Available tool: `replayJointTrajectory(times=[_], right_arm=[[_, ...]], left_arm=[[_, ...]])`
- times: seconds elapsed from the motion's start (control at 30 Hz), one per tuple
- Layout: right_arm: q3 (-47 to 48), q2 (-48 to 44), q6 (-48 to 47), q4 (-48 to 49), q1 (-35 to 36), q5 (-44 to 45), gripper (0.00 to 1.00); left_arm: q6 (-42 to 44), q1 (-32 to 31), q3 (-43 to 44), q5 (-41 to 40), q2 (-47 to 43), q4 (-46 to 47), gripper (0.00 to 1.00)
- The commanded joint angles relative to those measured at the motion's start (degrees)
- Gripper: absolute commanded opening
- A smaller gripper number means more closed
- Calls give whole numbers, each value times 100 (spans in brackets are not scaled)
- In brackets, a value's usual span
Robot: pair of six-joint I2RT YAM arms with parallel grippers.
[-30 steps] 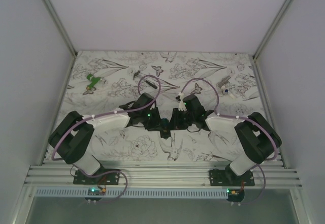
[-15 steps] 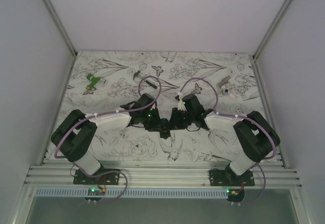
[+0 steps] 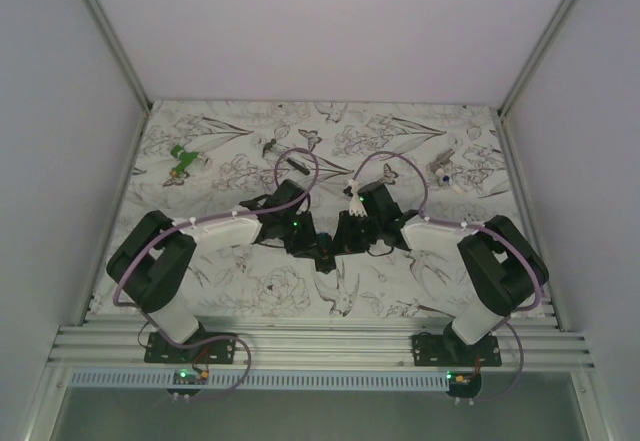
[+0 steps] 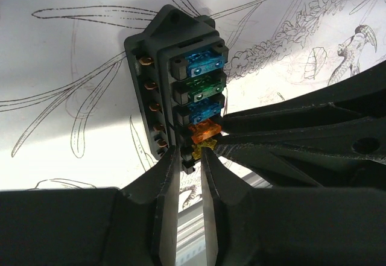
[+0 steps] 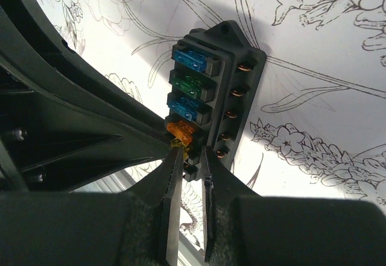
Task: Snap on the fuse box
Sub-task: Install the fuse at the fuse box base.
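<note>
The fuse box point(image 4: 164, 47) was held above the flower-printed surface point(image 3: 250, 296), near the middle of it and towards its near edge, between the two arms. Its shadow was cast on the print behind it. In the top view it was seen only as a small dark block where the two hands met.

The left hand point(image 4: 187, 157) was drawn narrow, and the near end of the box was pinched between its fingers point(image 4: 164, 181). The right hand point(image 5: 188, 157) was likewise drawn narrow, with the same end of the box caught between its fingers point(image 5: 208, 184). Each hand was seen by the other's camera to reach in from the side, its tips lying against the lowest fuses.

The open face of the box was turned upwards. A row of blade fuses was seated in it: a blue fuse point(image 4: 202, 63) at the far end, then a green fuse point(image 4: 204, 88), a second blue one, an orange fuse point(image 4: 202, 131), and a yellow fuse point(image 4: 205, 148) just at the fingertips. A line of copper-coloured terminals point(image 4: 150, 86) was set along the side of the box. A mounting tab with a hole was seen at its far end.

Well apart, near the far left of the surface, a small green piece point(image 3: 181, 161) was lying. A pale small part point(image 3: 443, 170) was lying at the far right.
</note>
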Motion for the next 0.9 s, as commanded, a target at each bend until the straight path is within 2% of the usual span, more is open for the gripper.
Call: replayJointTrajectory(times=[0.0,0.4,0.87], right_arm=[[-234,727,-299,-620,293,487,12],[-116,1336,-313,-955,697,1123,5],[55,1595,-356,-1225,1131,1700,0]], left_arm=[[-61,-214,-152,-318,621,-250,16],[-303,-400,-180,-538,1262,-389,8],[-392,-293,-481,-771,1405,-399,1]])
